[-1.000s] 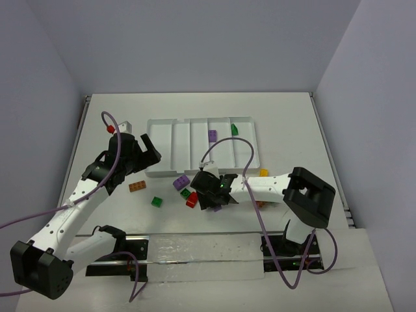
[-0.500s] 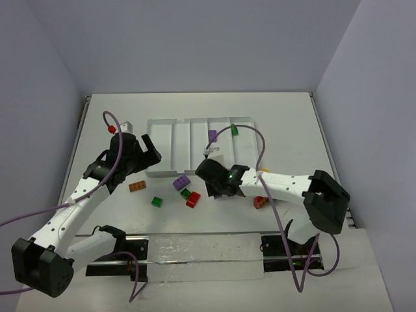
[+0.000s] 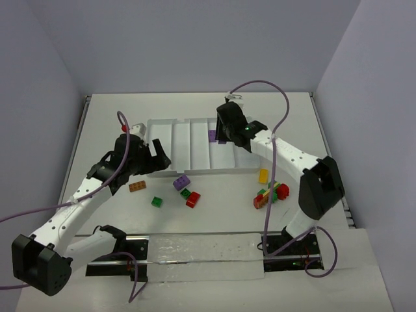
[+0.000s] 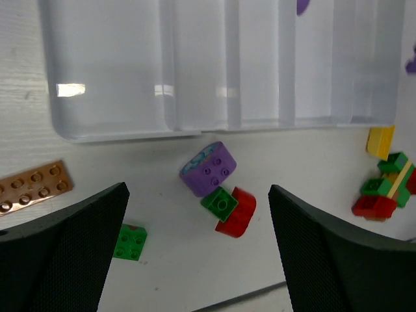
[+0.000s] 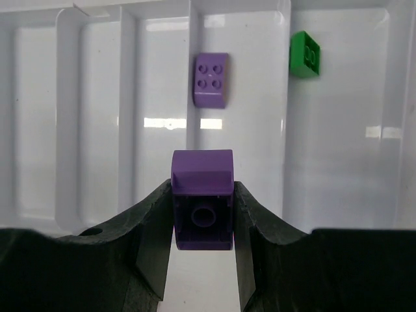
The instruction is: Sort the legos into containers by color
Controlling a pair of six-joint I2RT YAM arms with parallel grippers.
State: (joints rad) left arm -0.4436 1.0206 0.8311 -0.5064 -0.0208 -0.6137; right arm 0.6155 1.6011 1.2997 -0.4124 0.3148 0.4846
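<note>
**A:** The right gripper (image 5: 202,214) has shifted, hasn't it? A second ago it was down among the loose bricks in front of the tray.

**B:** It has. Now it's up over the tray (image 5: 130,16) with its jaws clamped on a purple brick (image 5: 202,172), squeezed from both sides. I'd say the pick is done and this is the carry.

**A:** Where does that brick sit against the tray?

**B:** Over the near end, roughly in line with the other purple piece (image 5: 211,79), which lies farther up the fourth compartment from the left. From the wrist view it looks to hang over the ridge on that compartment's left side. I'd want it a touch to the right before it's let go. A green brick (image 5: 305,54) lies alone in the last compartment.

**A:** And the left gripper (image 4: 195,260)?

**B:** Spread wide, nothing in it, and it has edged in nearer the tray's front edge. Below it there's a loose purple brick (image 4: 209,170) just beside the tray, right against a green-on-red pair (image 4: 227,209). A brown plate (image 4: 32,187) and a small green block (image 4: 130,242) lie off to one side.

**A:** So there's plenty left.

**B:** Most of it, including the stuck-together clump (image 4: 383,192) over by the right arm.
</note>
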